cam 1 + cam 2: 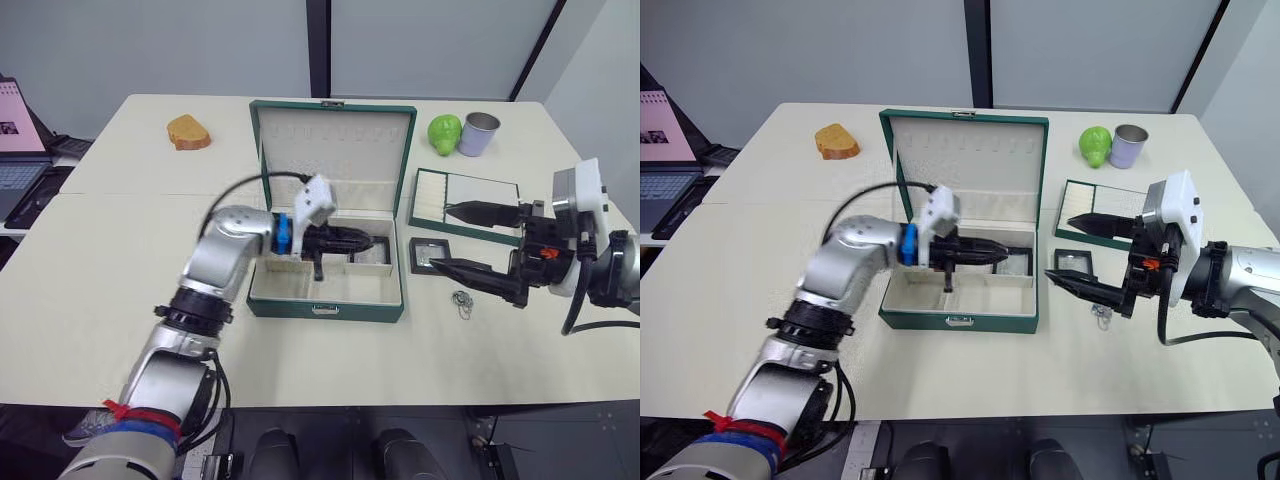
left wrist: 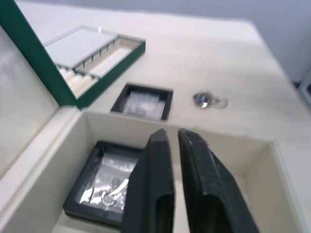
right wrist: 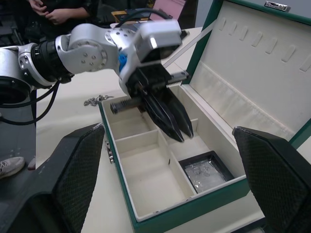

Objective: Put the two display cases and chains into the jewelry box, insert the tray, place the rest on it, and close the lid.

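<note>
Dark green and cream-lined, the jewelry box (image 1: 326,300) sits open near the middle of the pale table (image 1: 120,290), its lid (image 1: 333,140) standing upright at the back. One display case (image 3: 206,172) lies flat in the box's right-hand compartment; the compartments beside it look bare. The left end effector (image 1: 998,250) hangs inside the box just above that case, its black fingers (image 2: 155,189) drawn nearly together with a thin slit between them, gripping nothing. The arm crosses the box's left wall, taking up much of the room over the inner dividers.

Just outside the box's right wall, the second display case (image 1: 432,254) rests on the table, apart from the box. A small bunch of silver chain (image 1: 461,301) lies close in front of it. The tray (image 1: 466,204) sits behind that case, beside the lid's right edge. The right end effector (image 1: 462,240) hovers over this cluster, fingers spread wide, one above the tray's front edge, the other over the case and near the chain.

Another chain (image 3: 94,100) lies on the table off the box's left side. Well back on the table stand a green pear-like fruit (image 1: 444,133), a metal cup (image 1: 479,133) and a slice of bread (image 1: 188,132). A laptop (image 1: 20,150) sits at the far left.
</note>
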### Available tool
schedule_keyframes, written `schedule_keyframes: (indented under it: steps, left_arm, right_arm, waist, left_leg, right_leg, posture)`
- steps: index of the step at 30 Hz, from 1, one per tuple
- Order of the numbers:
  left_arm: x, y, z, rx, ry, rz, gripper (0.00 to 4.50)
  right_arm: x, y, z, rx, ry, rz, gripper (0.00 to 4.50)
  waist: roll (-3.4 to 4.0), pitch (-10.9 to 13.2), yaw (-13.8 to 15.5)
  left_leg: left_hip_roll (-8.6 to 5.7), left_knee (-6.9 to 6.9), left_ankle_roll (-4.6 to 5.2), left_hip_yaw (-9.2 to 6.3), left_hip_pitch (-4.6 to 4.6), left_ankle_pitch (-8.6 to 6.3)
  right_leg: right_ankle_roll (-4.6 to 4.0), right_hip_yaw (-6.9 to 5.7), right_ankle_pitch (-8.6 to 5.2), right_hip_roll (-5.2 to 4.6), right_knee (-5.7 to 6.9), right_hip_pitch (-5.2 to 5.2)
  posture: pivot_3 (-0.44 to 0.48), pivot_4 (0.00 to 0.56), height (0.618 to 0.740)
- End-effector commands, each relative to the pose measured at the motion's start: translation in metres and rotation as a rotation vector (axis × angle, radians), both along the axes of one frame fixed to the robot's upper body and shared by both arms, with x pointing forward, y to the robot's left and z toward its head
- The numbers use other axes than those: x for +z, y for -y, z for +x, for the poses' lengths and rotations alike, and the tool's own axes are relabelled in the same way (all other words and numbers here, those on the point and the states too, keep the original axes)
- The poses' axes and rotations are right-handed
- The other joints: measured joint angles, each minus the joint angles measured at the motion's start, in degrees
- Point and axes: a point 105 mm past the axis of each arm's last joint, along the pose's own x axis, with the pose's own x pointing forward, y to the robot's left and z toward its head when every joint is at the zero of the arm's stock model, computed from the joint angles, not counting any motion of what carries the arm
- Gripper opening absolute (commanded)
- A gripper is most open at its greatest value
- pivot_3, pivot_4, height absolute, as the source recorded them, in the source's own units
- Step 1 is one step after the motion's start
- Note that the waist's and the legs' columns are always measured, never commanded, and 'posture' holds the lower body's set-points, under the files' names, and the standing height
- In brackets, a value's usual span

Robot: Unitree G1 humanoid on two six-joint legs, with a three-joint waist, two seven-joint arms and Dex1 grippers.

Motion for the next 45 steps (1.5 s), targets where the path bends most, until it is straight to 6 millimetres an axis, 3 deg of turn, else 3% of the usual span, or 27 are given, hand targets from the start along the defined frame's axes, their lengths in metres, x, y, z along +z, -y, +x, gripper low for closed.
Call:
schedule_keyframes:
  steps: [1, 6, 10, 16, 21, 30, 40, 45]
  left_arm:
    - [0.018, -0.02, -0.017, 0.004, -0.022, -0.061, 1.79]
    - [0.029, -0.057, -0.032, 0.134, -0.032, -0.063, 3.3]
    - [0.027, -0.092, -0.04, 0.307, -0.073, -0.087, 4.45]
    - [0.012, -0.135, -0.054, 0.572, -0.115, -0.155, 4.48]
    - [-0.005, -0.15, -0.072, 0.723, -0.13, -0.194, 4.48]
    - [-0.026, -0.167, -0.101, 0.867, -0.178, -0.226, 4.48]
    - [-0.047, -0.206, -0.109, 1.07, -0.156, -0.226, 4.48]
    - [-0.057, -0.214, -0.108, 1.119, -0.145, -0.214, 4.48]
  right_arm:
    - [0.012, 0.002, -0.002, 0.034, 0.035, 0.012, 4.5]
    - [0.022, -0.002, 0.001, 0.094, 0.046, 0.015, 4.5]
    - [0.028, -0.027, 0.006, 0.184, 0.079, 0.023, 4.5]
    - [0.024, -0.071, 0.012, 0.337, 0.08, 0.038, 4.5]
    - [0.027, -0.095, 0.014, 0.419, 0.072, 0.05, 4.5]
    - [0.022, -0.117, 0.017, 0.495, 0.044, 0.04, 4.5]
    - [0.017, -0.136, 0.014, 0.537, 0.034, 0.037, 4.5]
    - [0.018, -0.145, 0.015, 0.52, 0.039, 0.05, 4.5]
  waist:
    - [0.01, 0.0, -0.03]
    - [0.01, 0.0, -0.02]
    - [0.03, 0.0, -0.51]
    - [0.02, 0.0, -1.16]
    - [0.0, -0.01, -1.03]
    - [-0.01, -0.01, -1.32]
    - [0.0, -0.01, -1.46]
    - [0.0, -0.01, -1.44]
  left_leg:
    - [0.0, 0.0, 0.0, -0.02, 0.02, 0.0]
    - [0.03, 0.01, 0.0, -0.11, 0.04, 0.0]
    - [0.05, 0.02, 0.0, -0.13, 0.05, 0.0]
    - [0.1, 0.0, 0.0, -0.23, 0.0, 0.0]
    - [0.11, -0.02, -0.01, -0.18, -0.02, 0.0]
    - [0.13, -0.07, -0.01, -0.2, 0.01, 0.0]
    - [0.13, -0.12, -0.01, -0.18, 0.02, 0.0]
    - [0.13, -0.22, -0.01, -0.16, 0.02, 0.0]
  right_leg:
    - [0.0, 0.01, 0.0, 0.0, 0.0, 0.02]
    - [0.0, -0.06, 0.0, 0.0, 0.02, -0.01]
    - [0.0, -0.08, 0.0, -0.01, 0.01, -0.01]
    - [-0.02, -0.14, 0.01, 0.0, 0.06, -0.16]
    - [-0.03, -0.18, 0.01, -0.06, 0.11, -0.23]
    - [-0.12, -0.22, 0.06, -0.06, 0.11, -0.26]
    - [-0.15, -0.18, 0.08, -0.05, 0.09, -0.33]
    - [-0.15, -0.17, 0.08, -0.04, 0.09, -0.38]
  posture:
    - [0.0, 0.15, 0.74]
    - [0.0, 0.15, 0.74]
    - [0.0, 0.15, 0.74]
    - [0.0, 0.15, 0.74]
    - [0.0, 0.15, 0.74]
    - [0.0, 0.15, 0.74]
    - [0.0, 0.15, 0.74]
    - [0.0, 0.15, 0.74]
